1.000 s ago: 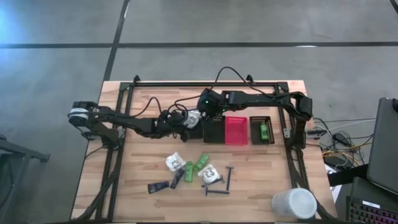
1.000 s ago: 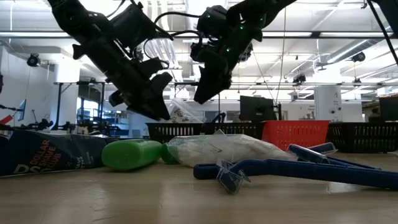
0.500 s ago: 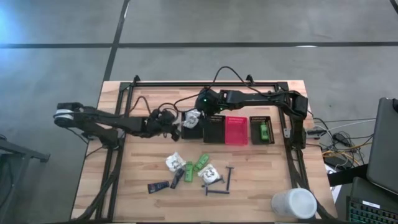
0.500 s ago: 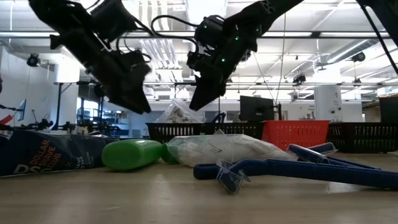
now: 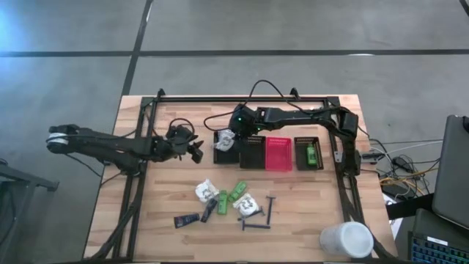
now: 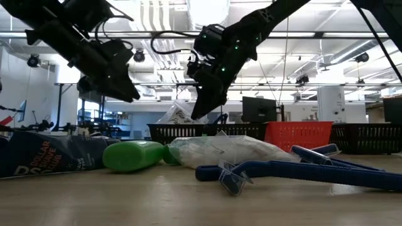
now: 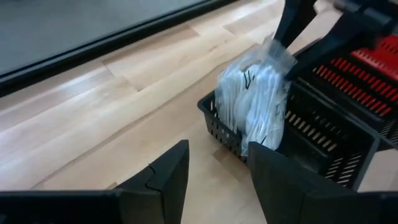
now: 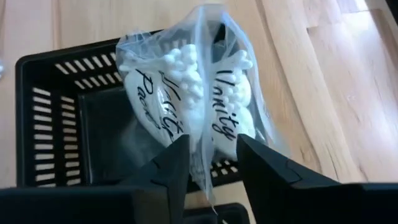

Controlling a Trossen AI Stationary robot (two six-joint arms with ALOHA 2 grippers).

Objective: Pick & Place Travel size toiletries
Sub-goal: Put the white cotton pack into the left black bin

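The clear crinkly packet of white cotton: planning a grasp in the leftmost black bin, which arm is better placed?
Right. The right gripper is closing on the clear crinkly packet in the leftmost black mesh bin; the left gripper is open, off to the side.

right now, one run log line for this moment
right gripper closing on white packet in leftmost black bin | left gripper open, beside bin | other toiletries on table

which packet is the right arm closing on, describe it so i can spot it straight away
Find the row of mesh bins on the wooden table; the black bin at its left end is the one to watch. There the right gripper is closing on a clear, crinkly vanity packet of white pieces with black script. Unlike the other white packets lying among the green bottles, this one rests in the bin.
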